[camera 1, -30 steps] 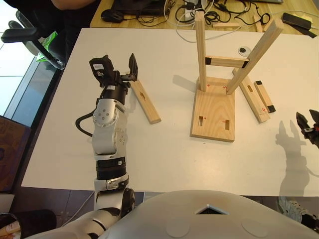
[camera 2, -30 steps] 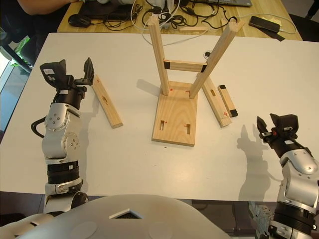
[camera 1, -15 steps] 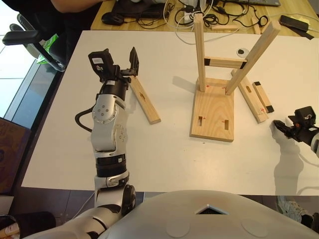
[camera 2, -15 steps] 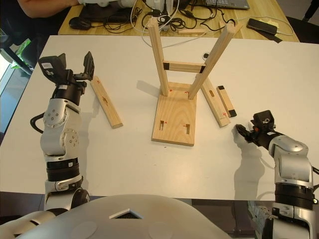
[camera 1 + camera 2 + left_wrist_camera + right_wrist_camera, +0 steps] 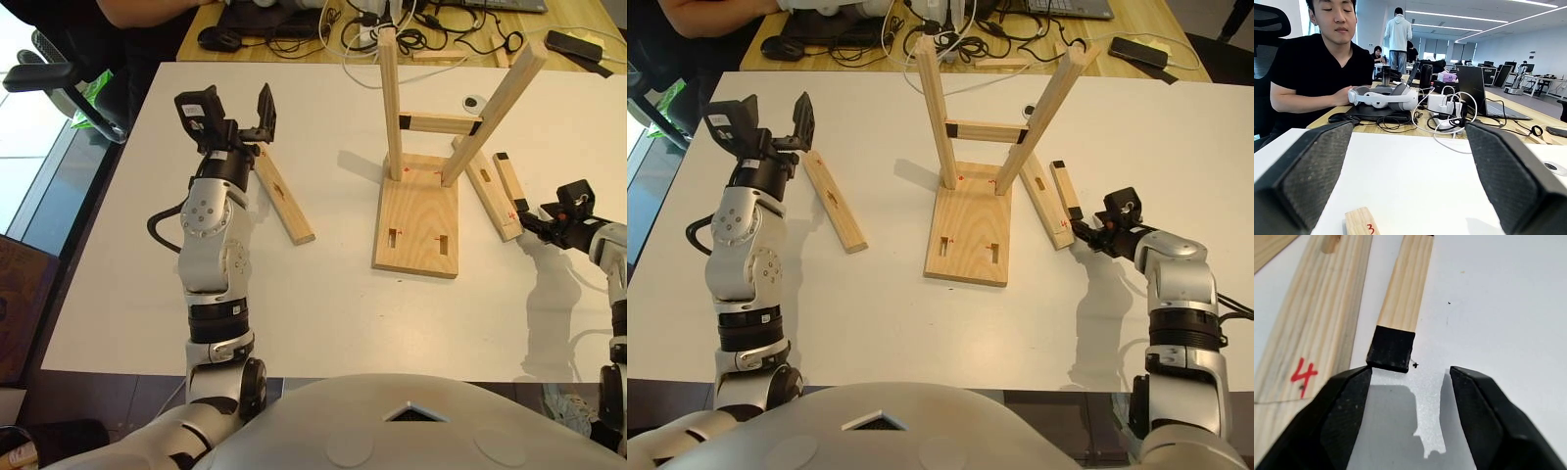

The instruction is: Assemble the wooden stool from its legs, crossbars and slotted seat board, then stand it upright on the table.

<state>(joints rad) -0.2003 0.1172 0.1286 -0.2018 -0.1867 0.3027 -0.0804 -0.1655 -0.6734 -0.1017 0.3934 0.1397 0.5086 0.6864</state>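
At the left of the table (image 5: pixel 323 313), your left gripper (image 5: pixel 233 117) hangs over the far end of leg 3 (image 5: pixel 282 194) with its fingers spread wide and nothing between them. That leg lies flat, its long axis running from the gripper back toward you and a little to the right.

In the middle the seat board (image 5: pixel 416 230) lies flat with two uprights (image 5: pixel 392 98) socketed in its far slots and a fitted bar (image 5: pixel 446 122) joining them; the two near slots are open.

Right of the board, leg 4 (image 5: pixel 1317 308) lies flat, and just beside it, parallel, the loose crossbar (image 5: pixel 1405 293).

Your right gripper (image 5: pixel 1410 382) is the nearer arm: it sits low at the crossbar's near black end, fingers parted partway around nothing. The bar runs straight away from it, the black end just ahead of the gap and off-centre, toward the finger on leg 4's side. I judge that narrow strip between bar and leg 4 the obstacle: that finger could ride onto leg 4.
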